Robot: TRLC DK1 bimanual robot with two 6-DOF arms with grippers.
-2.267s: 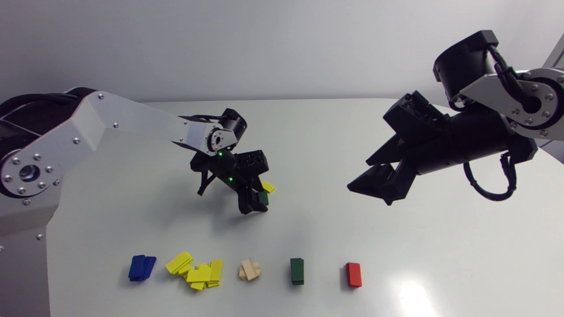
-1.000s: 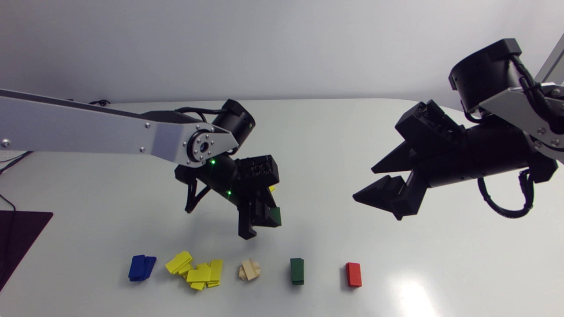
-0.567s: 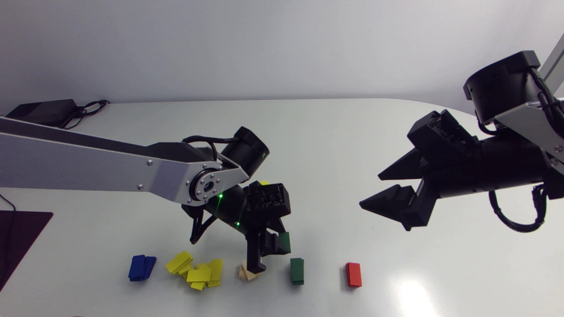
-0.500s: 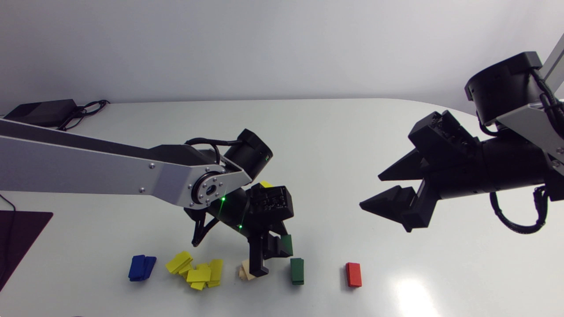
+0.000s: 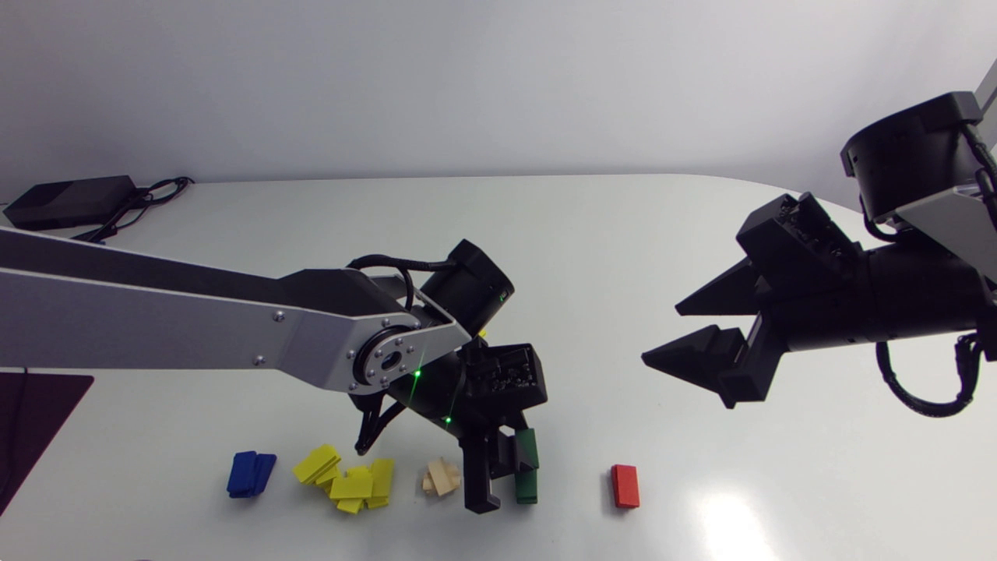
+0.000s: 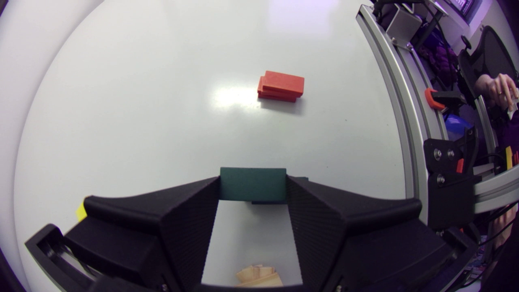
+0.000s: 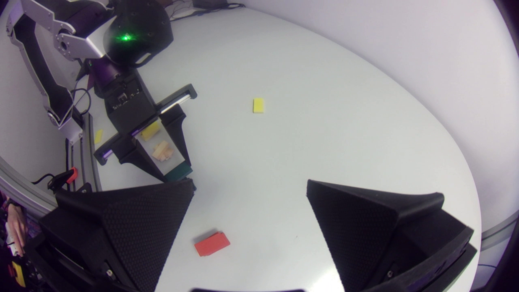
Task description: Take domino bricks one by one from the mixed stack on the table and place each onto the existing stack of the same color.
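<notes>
Left tool [image 5: 502, 485] is clamped on a green brick [image 5: 528, 448] at the lower centre of the head frame, one finger on each end. The brick hangs right over the green stack [image 5: 526, 492]; whether they touch cannot be told. Just left lies the wooden stack [image 5: 442, 478], further left the yellow pile [image 5: 347, 479] and blue stack [image 5: 251, 473]; the red stack [image 5: 625, 485] sits to the right. At right, the right tool [image 5: 662, 335] hangs above the table [image 5: 623, 234], fingers wide apart.

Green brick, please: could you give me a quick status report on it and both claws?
Left claw shut on green brick, over green stack. Right claw open, empty, off to the side. Wood stack beside left claw, not in the path.
</notes>
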